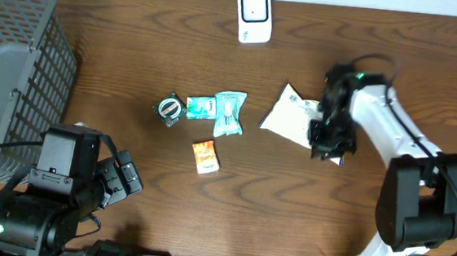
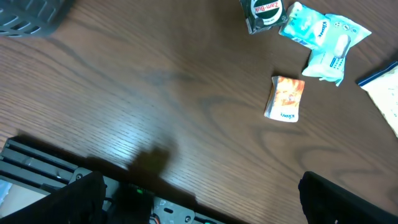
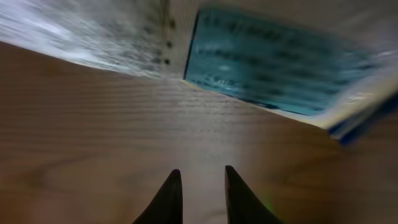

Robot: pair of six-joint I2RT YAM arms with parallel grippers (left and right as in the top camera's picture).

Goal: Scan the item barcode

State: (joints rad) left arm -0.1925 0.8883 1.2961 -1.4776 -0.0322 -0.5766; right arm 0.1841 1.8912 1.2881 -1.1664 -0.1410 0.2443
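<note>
A flat white package (image 1: pixel 288 116) lies on the table right of centre; its blurred teal label (image 3: pixel 273 68) fills the top of the right wrist view. My right gripper (image 1: pixel 326 142) hovers low at the package's right edge. Its two dark fingertips stand a narrow gap apart with only bare wood between them (image 3: pixel 200 173). The white scanner (image 1: pixel 254 15) stands at the back edge. My left gripper (image 2: pixel 199 202) is wide open near the front edge (image 1: pixel 124 177), holding nothing.
An orange packet (image 1: pixel 205 156) (image 2: pixel 285 98), teal tissue packs (image 1: pixel 228 113) (image 2: pixel 326 40) and a small dark-green box (image 1: pixel 170 109) (image 2: pixel 263 11) lie mid-table. A grey mesh basket (image 1: pixel 4 69) occupies the left side.
</note>
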